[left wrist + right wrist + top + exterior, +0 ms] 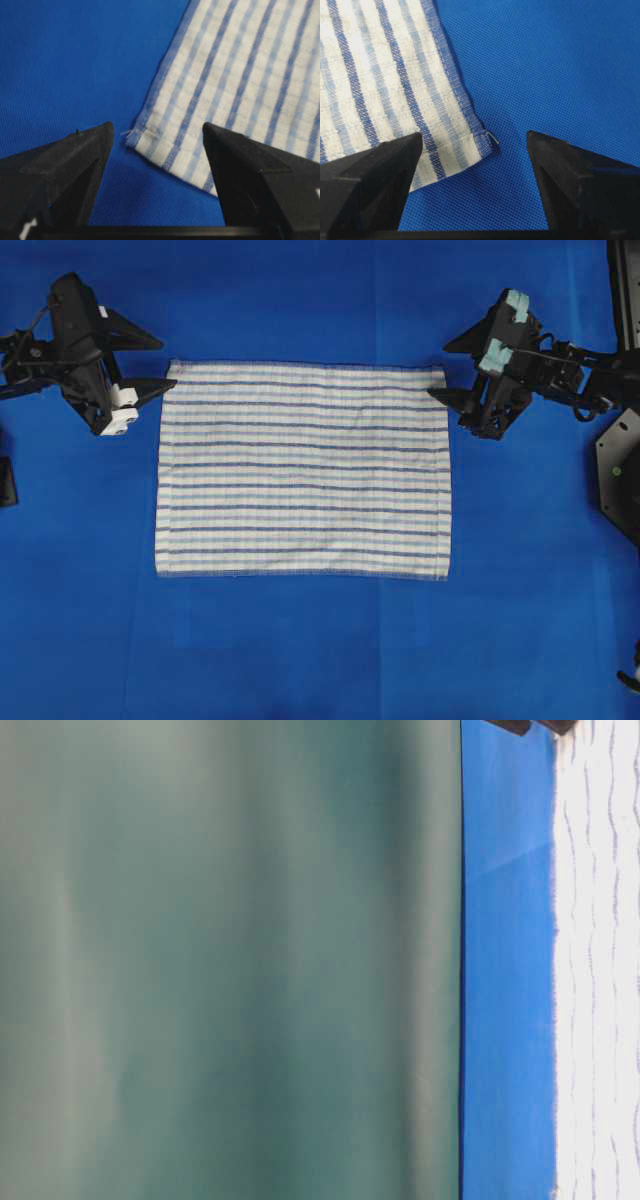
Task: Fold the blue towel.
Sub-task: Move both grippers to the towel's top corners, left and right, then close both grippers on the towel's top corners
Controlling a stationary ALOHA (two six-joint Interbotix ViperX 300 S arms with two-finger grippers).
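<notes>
The blue towel [303, 470], white with dark-blue and pale blue stripes, lies flat and spread out in the middle of the table. My left gripper [168, 363] is open at the towel's far left corner, its jaws standing either side of that corner in the left wrist view [158, 127], where the towel [240, 65] lies flat. My right gripper [438, 370] is open at the far right corner. In the right wrist view [474, 134] the towel's corner [380, 75] lies between the jaws. Neither gripper holds anything.
A plain blue covering [300, 640] spreads over the table around the towel. Black arm hardware [620, 470] stands at the right edge and a small black object [6, 480] at the left edge. The table-level view shows a blurred green surface [230, 960] beside the towel's edge [600, 970].
</notes>
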